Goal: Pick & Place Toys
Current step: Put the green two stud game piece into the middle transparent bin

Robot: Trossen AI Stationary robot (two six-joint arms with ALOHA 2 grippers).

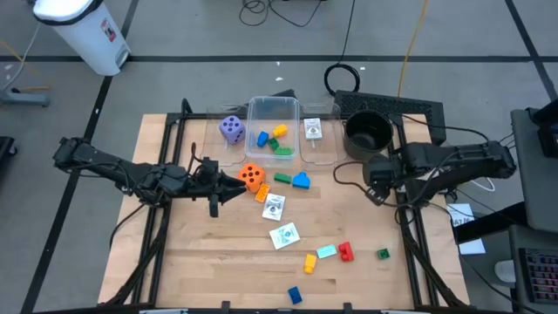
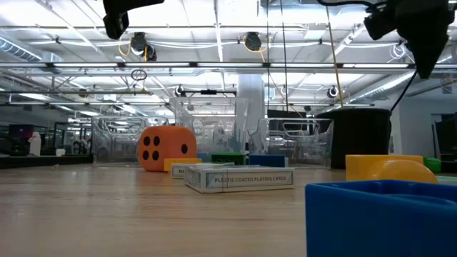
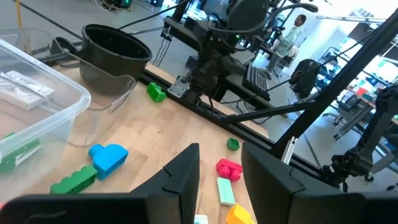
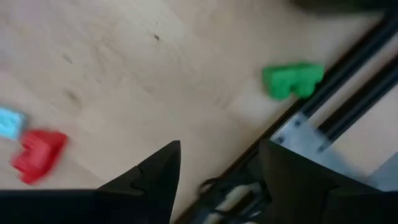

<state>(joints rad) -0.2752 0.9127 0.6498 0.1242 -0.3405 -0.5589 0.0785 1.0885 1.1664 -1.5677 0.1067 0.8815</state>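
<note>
Wooden table point(image 1: 200, 253): pale planks, smooth.
Orange die point(image 1: 252, 177): rounded cube, black dots.
Left gripper point(image 1: 234, 188): fingers parted, empty, high over the table.
Right gripper point(image 1: 377, 194): fingers parted, empty.

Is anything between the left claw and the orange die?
Nothing visible: the left claw, empty with fingers apart, hangs high over the table with only open air between it and the orange die.

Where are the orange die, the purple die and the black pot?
orange die point(image 1: 252, 177): high view, on its dotted top face.
purple die point(image 1: 231, 129): high view, on its top face.
black pot point(image 1: 367, 142): high view, on its dark inside, near the rim.
</note>
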